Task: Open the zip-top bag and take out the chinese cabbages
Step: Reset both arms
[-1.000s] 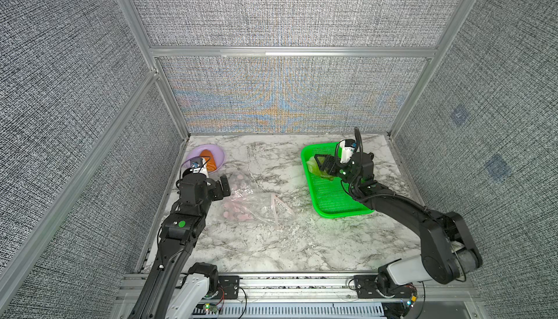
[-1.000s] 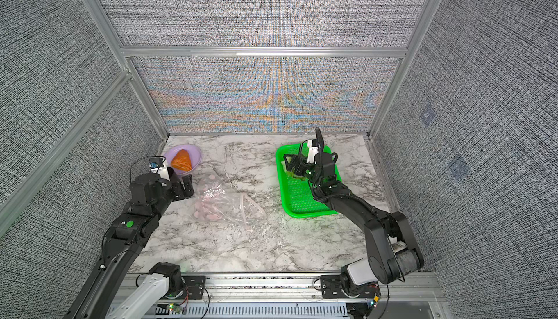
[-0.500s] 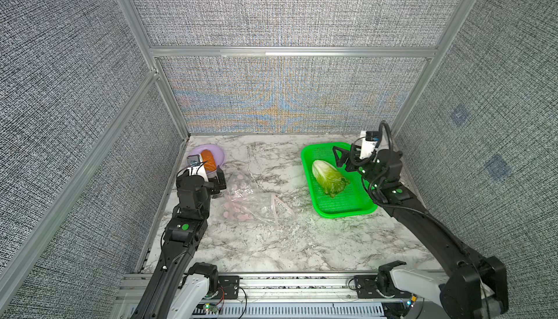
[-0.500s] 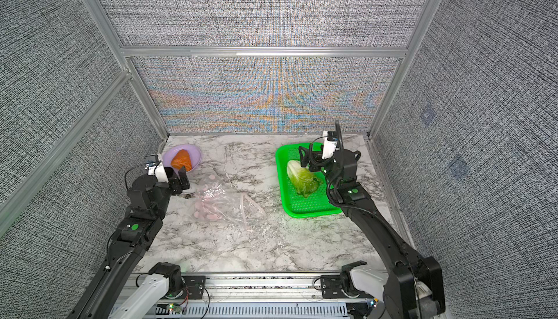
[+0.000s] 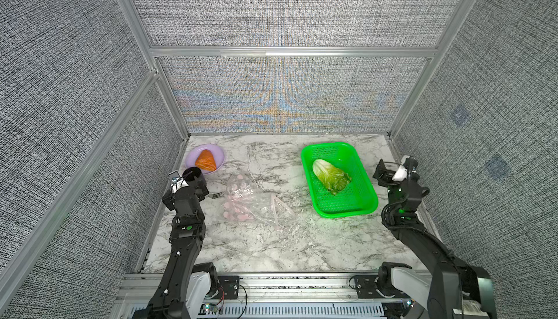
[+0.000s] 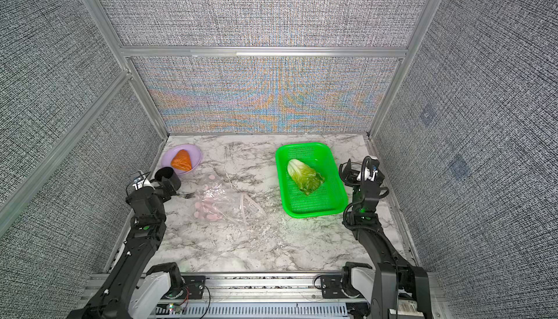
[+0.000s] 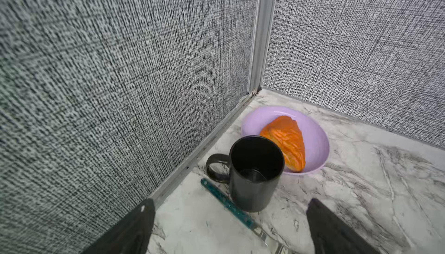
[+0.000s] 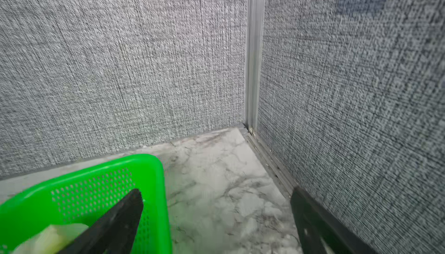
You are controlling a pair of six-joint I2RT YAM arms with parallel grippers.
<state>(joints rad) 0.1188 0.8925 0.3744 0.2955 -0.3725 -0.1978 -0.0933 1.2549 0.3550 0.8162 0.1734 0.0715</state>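
Item one: clear crinkly plastic zip-top bag (image 5: 256, 204) (image 6: 226, 205) with pink printed blobs. It lies collapsed and wrinkled on the marble-patterned counter (image 5: 271, 248), near the middle and well apart from the green perforated plastic basket (image 5: 344, 211). Its pale pink zip strip (image 5: 275, 211) is on the basket side, and the two halves spread in a V, so the mouth is open.

Item two: oval leafy Chinese cabbage head (image 5: 330, 177) (image 6: 305, 177), pale yellow-green. It is out of the bag, lying on its side inside the basket. The whitish base points toward the back wall and the darker frilly tips toward the front.
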